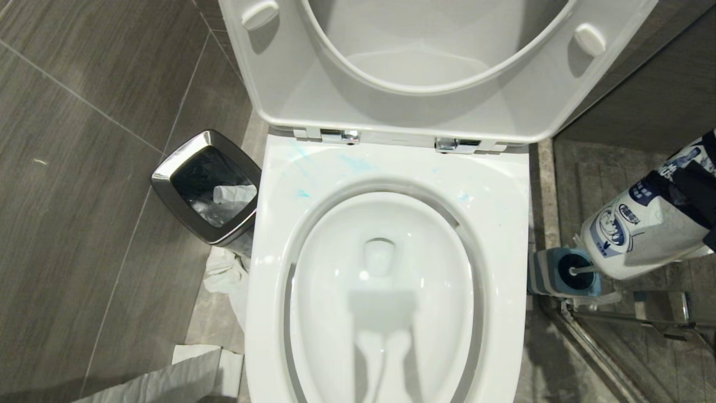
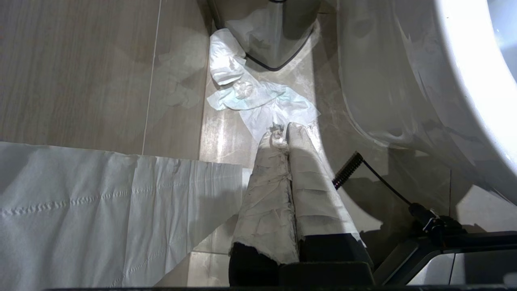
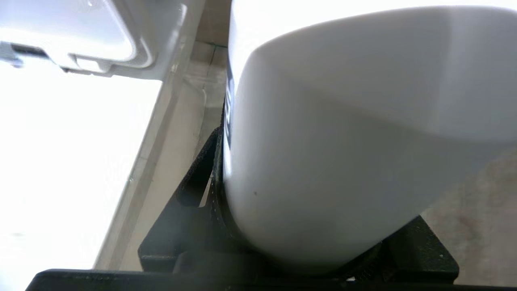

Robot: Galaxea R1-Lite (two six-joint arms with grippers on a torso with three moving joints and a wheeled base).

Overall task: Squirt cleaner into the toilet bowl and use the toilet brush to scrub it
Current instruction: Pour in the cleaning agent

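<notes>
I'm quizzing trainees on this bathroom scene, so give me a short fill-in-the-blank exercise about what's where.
1. The toilet seat and lid stand ____.
2. The right gripper holds a white ____ with a blue label.
3. The trash bin on the robot's left has a ____ liner.
4. The toilet brush sits in its blue holder on the robot's ____ side of the toilet.

Missing words: raised; bottle; black; right

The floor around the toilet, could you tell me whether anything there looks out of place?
Yes. Crumpled tissue lies on the floor beside the trash bin rather than inside it, and a long strip of toilet paper trails across the tiles. Light blue smears also mark the bowl's rim.
</notes>
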